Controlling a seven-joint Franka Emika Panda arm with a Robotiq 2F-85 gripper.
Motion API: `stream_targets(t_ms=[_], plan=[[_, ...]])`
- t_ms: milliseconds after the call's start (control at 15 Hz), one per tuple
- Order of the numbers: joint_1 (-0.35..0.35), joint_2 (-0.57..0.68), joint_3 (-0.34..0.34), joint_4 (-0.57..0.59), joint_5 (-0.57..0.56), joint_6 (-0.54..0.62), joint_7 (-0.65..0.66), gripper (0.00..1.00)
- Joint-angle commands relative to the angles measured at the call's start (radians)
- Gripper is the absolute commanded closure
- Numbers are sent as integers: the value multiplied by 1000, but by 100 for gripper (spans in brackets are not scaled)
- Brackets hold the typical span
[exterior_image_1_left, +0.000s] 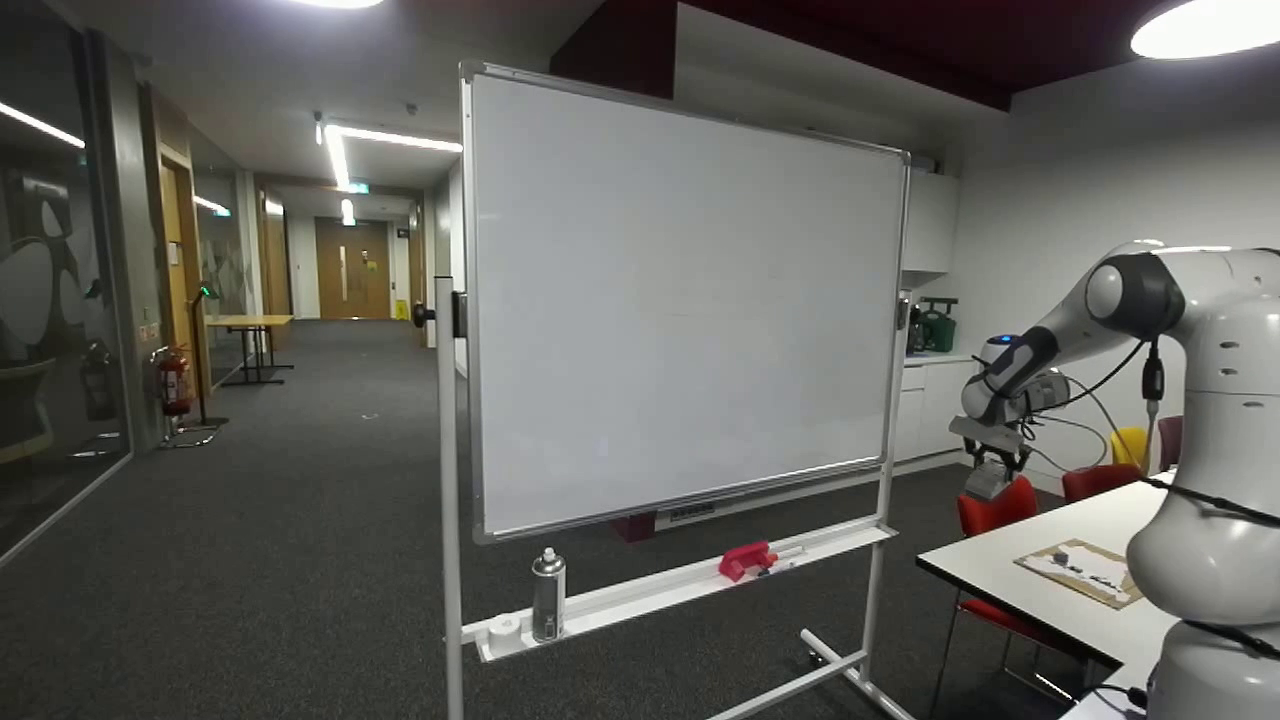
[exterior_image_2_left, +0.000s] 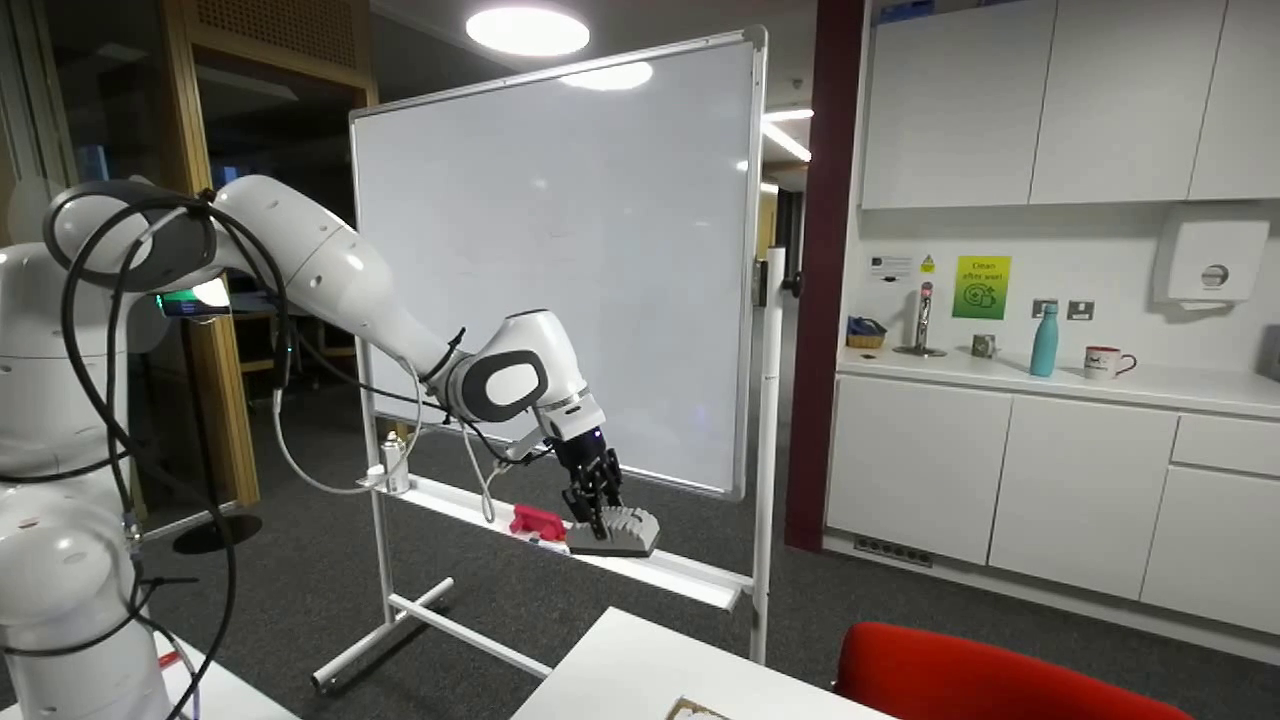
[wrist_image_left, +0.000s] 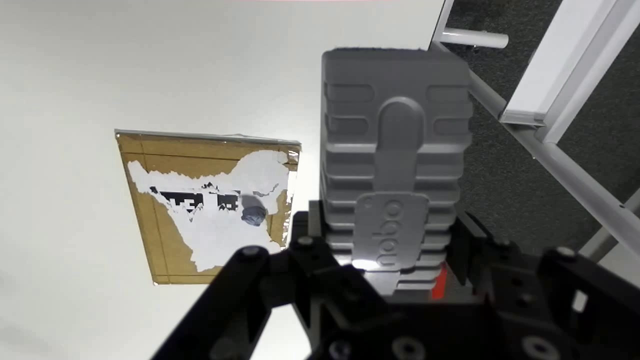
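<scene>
A white table with a dark edge carries a flat brown cardboard sheet, partly covered by torn white paper, and upon this sits a small, dark grey, crumpled lump. On a long, narrow white tray there stand a silver spray can with a white top and, just beside it, a small white round object; toward the opposite end lies a bright red object. A white kitchen counter bears an upright turquoise bottle.

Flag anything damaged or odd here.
The cardboard on the white table looks damaged: its white paper face is torn ragged, baring brown underneath, with a small dark lump on top. The gray block in the hand looks intact.
</scene>
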Motion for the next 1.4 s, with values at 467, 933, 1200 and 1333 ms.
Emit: stream_targets(t_ms=[467, 933, 1200, 1333], plan=[[71, 220, -82, 99, 29, -20, 40, 66], [82, 381, -76, 195, 157, -32, 17, 66], [93, 435, -81, 230, 202, -34, 11, 66], [94, 460, -79, 250, 221, -37, 10, 66]])
